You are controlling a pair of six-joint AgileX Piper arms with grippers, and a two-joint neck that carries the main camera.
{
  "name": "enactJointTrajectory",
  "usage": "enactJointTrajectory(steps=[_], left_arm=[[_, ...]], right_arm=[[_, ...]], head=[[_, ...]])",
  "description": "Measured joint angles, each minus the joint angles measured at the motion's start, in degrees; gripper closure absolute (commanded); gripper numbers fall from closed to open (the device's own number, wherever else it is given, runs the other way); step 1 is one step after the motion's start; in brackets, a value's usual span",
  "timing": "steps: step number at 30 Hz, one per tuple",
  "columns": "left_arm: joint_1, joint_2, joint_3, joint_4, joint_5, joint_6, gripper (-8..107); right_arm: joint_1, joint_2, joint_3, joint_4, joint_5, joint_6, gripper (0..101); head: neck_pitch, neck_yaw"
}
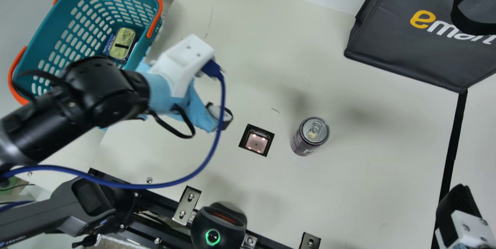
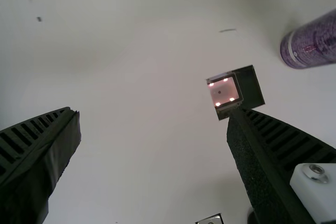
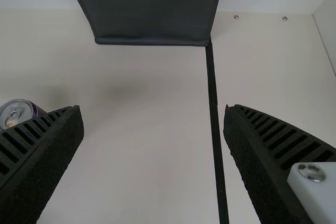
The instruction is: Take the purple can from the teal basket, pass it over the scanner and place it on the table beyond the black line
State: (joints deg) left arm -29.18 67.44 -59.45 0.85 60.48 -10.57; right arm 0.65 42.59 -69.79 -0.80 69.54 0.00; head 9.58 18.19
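Basket far left: a tin is in it, purple can isn't. So the take-out part is done.

Left gripper, just left of the scanner: fingers wide apart, nothing between them. Looks like its share is over, unless the scan needs a redo.

Scanner mid-table, window lit, nothing on it. Can't tell from here whether the can got read.

Can stands upright on the table, just right of the scanner, nobody holding it. Still on the wrong side of the line, with a fair stretch to go.

Black line runs near to far on the right, up to the bag at far right. Can has to end up right of it.

Right gripper near right, by the line: also wide open, empty. I'd give it the rest: grip can, lift, cross line, set down upright. Call it over half done.
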Motion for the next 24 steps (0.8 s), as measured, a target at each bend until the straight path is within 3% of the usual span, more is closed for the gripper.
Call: enactJointTrajectory(steps=[15, 24], left_arm=[[22.0, -10.4, -3.6, -6.4, 4.5, 11.9, 9], [23.1, -10.4, -3.6, -6.3, 4.8, 12.0, 9]], right_arm=[[0.0, 0.0, 0.0, 0.0, 0.0, 0.0, 6], [0.0, 0.0, 0.0, 0.0, -0.1, 0.0, 6]], head=[[0.0, 0.0], [0.0, -5.3]])
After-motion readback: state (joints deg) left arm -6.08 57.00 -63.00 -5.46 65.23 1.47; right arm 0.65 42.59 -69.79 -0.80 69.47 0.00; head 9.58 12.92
